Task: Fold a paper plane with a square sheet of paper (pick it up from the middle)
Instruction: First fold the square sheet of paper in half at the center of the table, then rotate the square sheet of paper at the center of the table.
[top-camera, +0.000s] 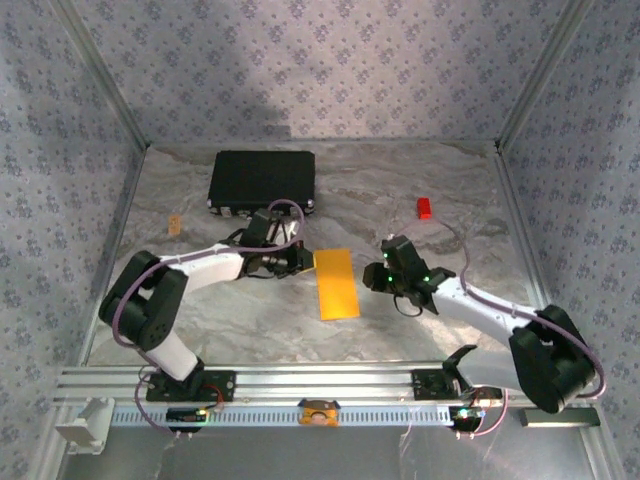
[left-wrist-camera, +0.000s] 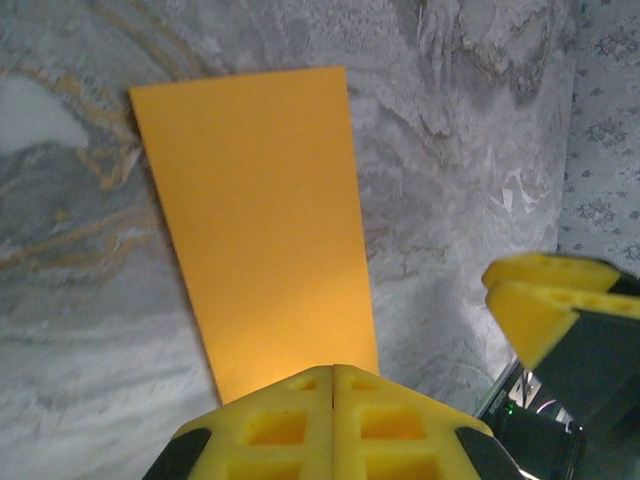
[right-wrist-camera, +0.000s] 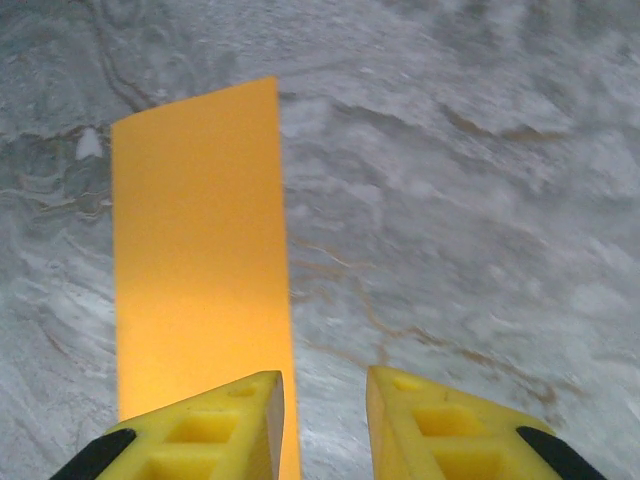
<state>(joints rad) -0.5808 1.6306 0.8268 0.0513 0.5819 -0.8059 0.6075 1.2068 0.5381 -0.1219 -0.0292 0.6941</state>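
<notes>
Just ahead of the left gripper (left-wrist-camera: 333, 372), below its tips, there's the thin bright orange-yellow sheet of paper (left-wrist-camera: 260, 220), lying flat on the grey marbled tabletop (left-wrist-camera: 470, 140). It's not square right now, more a long narrow strip with clean edges. My guess is it's folded in half down the middle and we're at the centre-crease step. That gripper's jaws are pressed tight together and don't nip the paper's end, but I can't tell whether they sit on it or are just over it. The right gripper (right-wrist-camera: 325, 385) is on the strip's other side, jaws parted with nothing but table between them. The paper runs ahead and off to one side of it. Next I'd expect opening it back up or turning in the front corners, which needs one side pinned so the thin paper doesn't skate.
</notes>
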